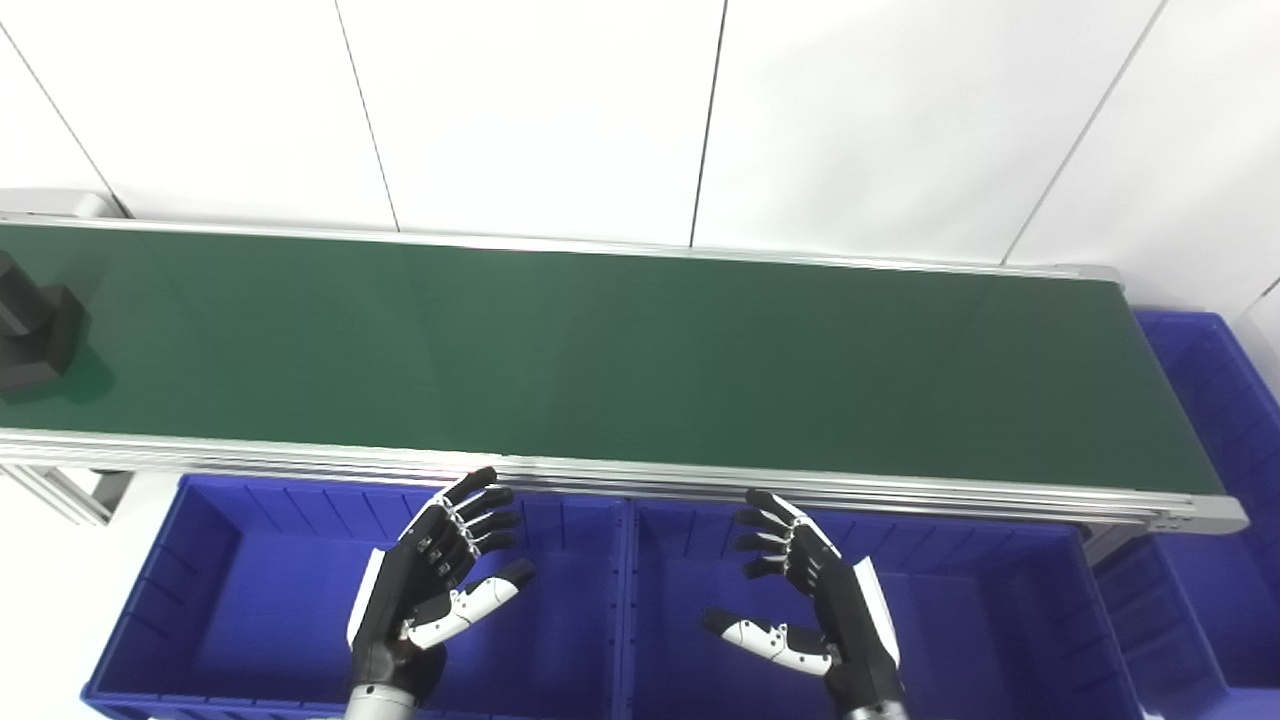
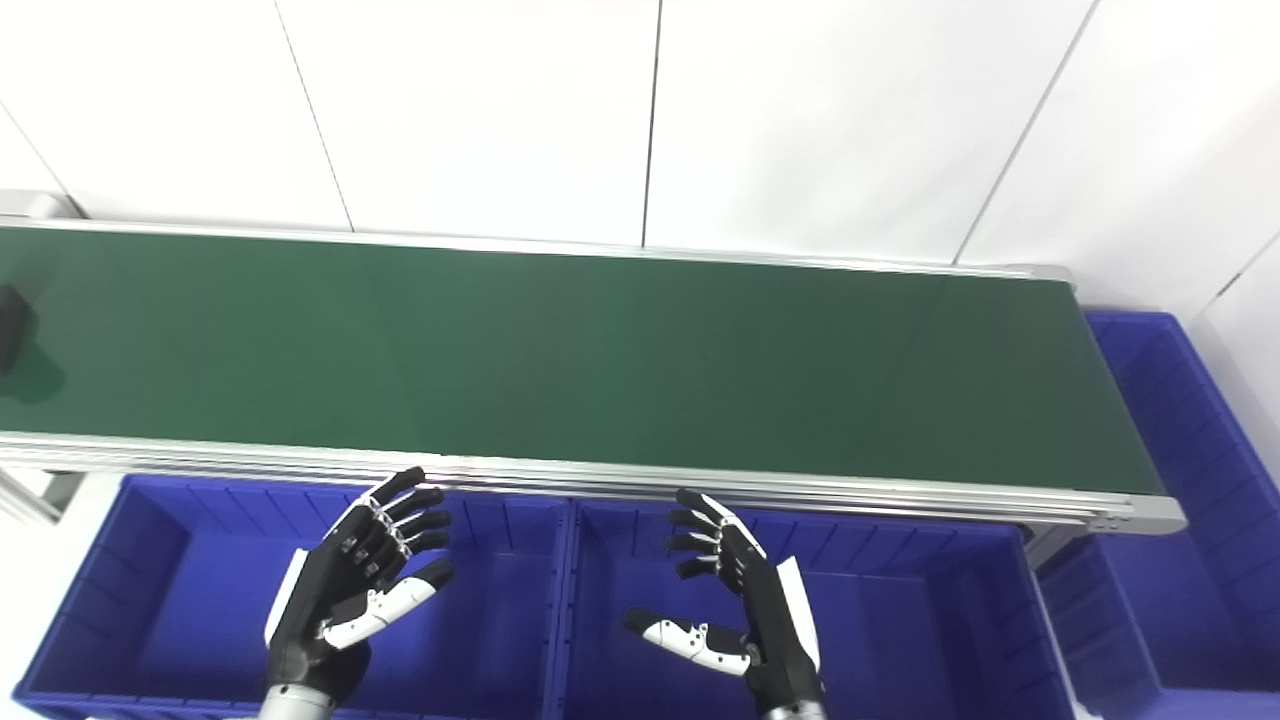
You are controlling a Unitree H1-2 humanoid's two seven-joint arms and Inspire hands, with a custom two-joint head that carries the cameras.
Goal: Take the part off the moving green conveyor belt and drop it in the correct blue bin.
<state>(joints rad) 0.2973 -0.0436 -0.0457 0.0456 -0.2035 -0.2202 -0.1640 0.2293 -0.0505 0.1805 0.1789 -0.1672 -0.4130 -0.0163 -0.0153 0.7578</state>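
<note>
two hands of mine hang over the blue bins, both holding nothing. starting at the far left, a dark blocky part (image 1: pixel 35 335) sits on the green belt (image 1: pixel 620 360), right at the picture's left edge and partly cut off, well apart from either hand. below the belt's near rail, the left bin (image 1: pixel 210 560) lies under my left hand (image 1: pixel 435 580), whose fingers are spread and pointing up toward the rail, thumb out to the right. just across the divider, the middle bin (image 1: pixel 1000 600) lies under my right hand (image 1: pixel 810 590), also spread wide, thumb out to the left, palms facing each other. at the far right, a third blue bin (image 1: pixel 1215 400) sits past the end of the belt, against the white wall (image 1: pixel 640 110).
</note>
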